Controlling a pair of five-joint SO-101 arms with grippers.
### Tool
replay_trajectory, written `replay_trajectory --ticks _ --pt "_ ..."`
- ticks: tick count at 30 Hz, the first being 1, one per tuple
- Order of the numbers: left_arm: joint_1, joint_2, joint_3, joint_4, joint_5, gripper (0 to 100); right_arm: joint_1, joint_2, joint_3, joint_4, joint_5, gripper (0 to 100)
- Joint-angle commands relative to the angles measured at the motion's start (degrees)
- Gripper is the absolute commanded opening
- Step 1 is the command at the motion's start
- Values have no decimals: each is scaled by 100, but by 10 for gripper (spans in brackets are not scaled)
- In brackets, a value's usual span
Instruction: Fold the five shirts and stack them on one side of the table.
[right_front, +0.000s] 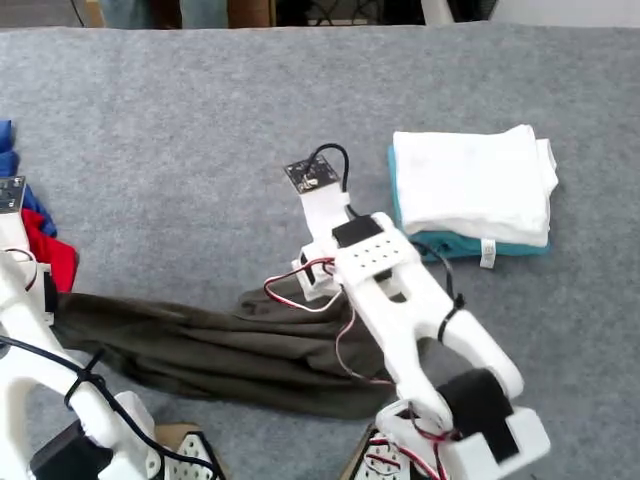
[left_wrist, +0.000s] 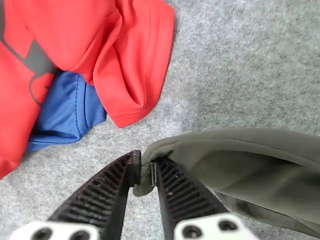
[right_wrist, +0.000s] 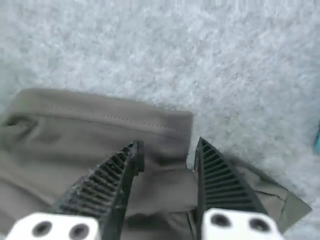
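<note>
While the olive shirt (right_front: 230, 350) lies spread in loose folds across the table (right_front: 200, 120) at about 6 o'clock in the high view, each arm meets one end of it. The left claw (left_wrist: 144, 162) is clenched on the shirt's edge at its 9 o'clock end, with a thin lip of fabric pinched between the ribbed fingers. Just beside that end, toward 9 o'clock at the table's rim, the red shirt (left_wrist: 75, 45) lies unfolded and crumpled, partly covering the blue shirt (left_wrist: 65, 115) beneath it. Neither touches the olive fabric; a strip of bare grey surface lies between them.

The right claw (right_wrist: 165, 152) is released, its fingers spread apart and set down on the olive shirt near a stitched hem at the garment's 3 o'clock end, with cloth lying flat in the gap between them.

Well apart, at about 2 o'clock, the white shirt (right_front: 470, 185) sits folded on top of the folded teal shirt (right_front: 450, 244), whose edges peek out along the near and left sides of the stack.
</note>
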Motion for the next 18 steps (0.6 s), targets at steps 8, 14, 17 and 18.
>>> replay_trajectory --ticks 8,14,17,18 --pt "-48 -123 -242 -9 -35 30 88 497 -154 -141 -53 183" --pt "-48 -114 -242 -9 -35 30 88 514 -163 -369 -53 183" --pt "-48 -114 -242 -9 -35 30 88 523 -251 -369 -62 181" --pt "-48 -114 -242 0 -35 30 88 532 -259 -369 -62 181"
